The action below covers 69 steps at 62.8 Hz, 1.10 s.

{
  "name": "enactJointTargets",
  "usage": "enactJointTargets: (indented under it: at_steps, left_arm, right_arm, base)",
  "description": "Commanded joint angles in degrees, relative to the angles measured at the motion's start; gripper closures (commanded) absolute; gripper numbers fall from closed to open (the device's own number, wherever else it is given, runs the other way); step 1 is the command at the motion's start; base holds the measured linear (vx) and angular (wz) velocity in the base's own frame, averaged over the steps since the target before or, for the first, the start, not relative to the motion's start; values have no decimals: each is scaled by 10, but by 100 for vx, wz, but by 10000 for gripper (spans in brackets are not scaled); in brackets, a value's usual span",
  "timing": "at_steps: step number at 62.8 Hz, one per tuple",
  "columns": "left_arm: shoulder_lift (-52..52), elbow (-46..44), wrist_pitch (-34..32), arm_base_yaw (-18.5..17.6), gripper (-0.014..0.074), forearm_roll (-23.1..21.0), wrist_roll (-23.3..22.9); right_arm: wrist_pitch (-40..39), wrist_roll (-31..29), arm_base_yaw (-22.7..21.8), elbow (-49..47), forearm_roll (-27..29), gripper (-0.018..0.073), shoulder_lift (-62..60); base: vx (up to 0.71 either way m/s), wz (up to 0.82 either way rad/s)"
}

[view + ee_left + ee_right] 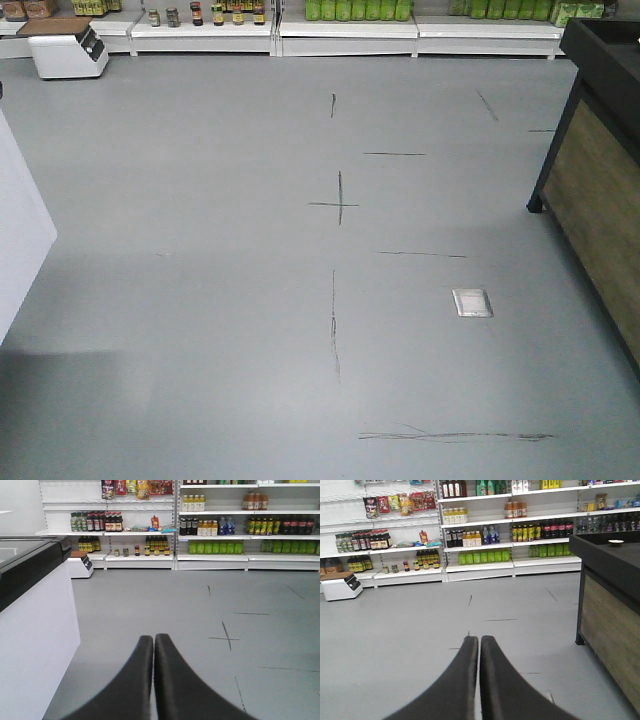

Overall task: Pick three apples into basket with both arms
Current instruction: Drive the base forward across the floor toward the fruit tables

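Left gripper [153,639]: fingers pressed together, tips touching, nothing between them. Right gripper [479,640]: fingers closed to a hairline gap, also holding nothing. Both point level across the grey floor [200,300] toward the shelves [210,557] of bottles far ahead. Apples and basket: in no view, so their place relative to either gripper, their heading and their long axis cannot be told. Close on the left of the left gripper is a white chest cabinet [35,645] with a black rim. Ahead-right of that gripper is a black cross mark [226,638] on the floor. Right of the right gripper is a wood-sided stand [612,630] with a black top. Far ahead-left of it is a white box [340,587] on the floor in front of the shelves.
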Motion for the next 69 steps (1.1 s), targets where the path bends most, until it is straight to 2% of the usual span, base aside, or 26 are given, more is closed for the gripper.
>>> enactJointTargets:
  at_steps: [1, 69]
  left_arm:
    - [-8, 13, -44, -1, 603, 0, -4]
    - [-8, 13, -44, -1, 603, 0, -4]
  right_arm:
    - [-43, -4, -3, 8, -6, 561, -6]
    - [-43, -4, -3, 8, -6, 561, -6]
  base:
    - [10, 9]
    - [16, -1]
